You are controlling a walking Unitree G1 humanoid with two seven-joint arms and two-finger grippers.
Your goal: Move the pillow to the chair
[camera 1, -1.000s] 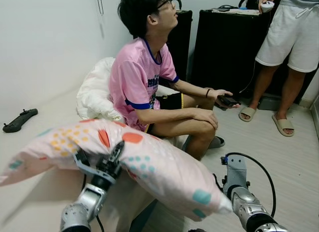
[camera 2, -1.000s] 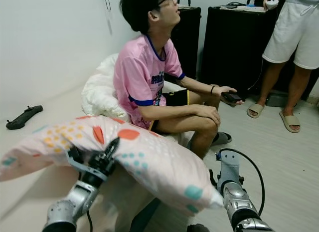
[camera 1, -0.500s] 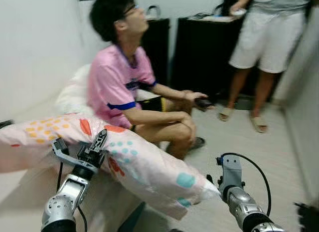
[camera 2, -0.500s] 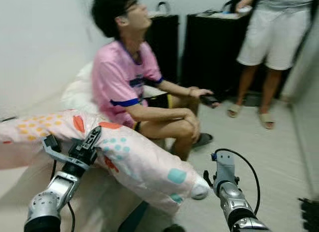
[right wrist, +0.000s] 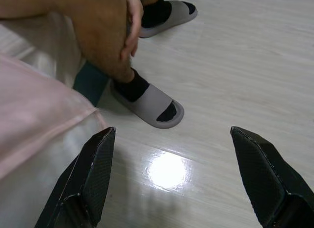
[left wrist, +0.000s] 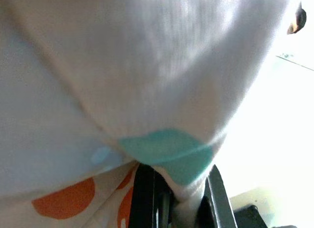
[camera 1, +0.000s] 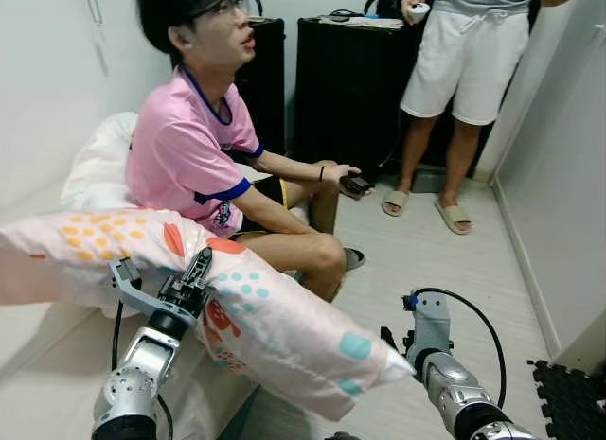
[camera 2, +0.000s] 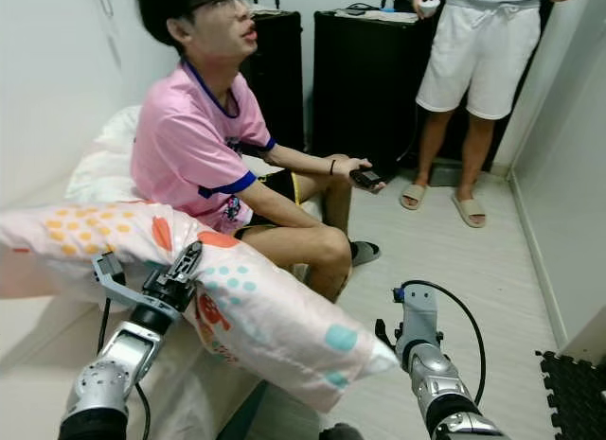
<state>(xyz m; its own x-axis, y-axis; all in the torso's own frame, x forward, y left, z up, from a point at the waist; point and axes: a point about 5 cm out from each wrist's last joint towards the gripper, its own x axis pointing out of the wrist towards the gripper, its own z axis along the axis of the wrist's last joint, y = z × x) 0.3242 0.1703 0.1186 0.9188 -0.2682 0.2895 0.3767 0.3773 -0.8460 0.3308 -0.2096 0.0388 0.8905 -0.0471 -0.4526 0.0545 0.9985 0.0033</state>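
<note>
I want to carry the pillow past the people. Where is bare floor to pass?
Bare floor runs between the seated person's knee and the white wall on the right. It is crowded ahead, where a standing person blocks the black cabinet, and at the black mat.

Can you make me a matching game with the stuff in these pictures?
Things:
1. long white pillow with coloured dots
2. left end effector
3. right end effector
4. grey slipper

States:
A. open, holding nothing
B. on a foot on the floor
C. carried in the air
D. shut on the pillow

Pairs: 1-C, 2-D, 3-A, 4-B
</note>
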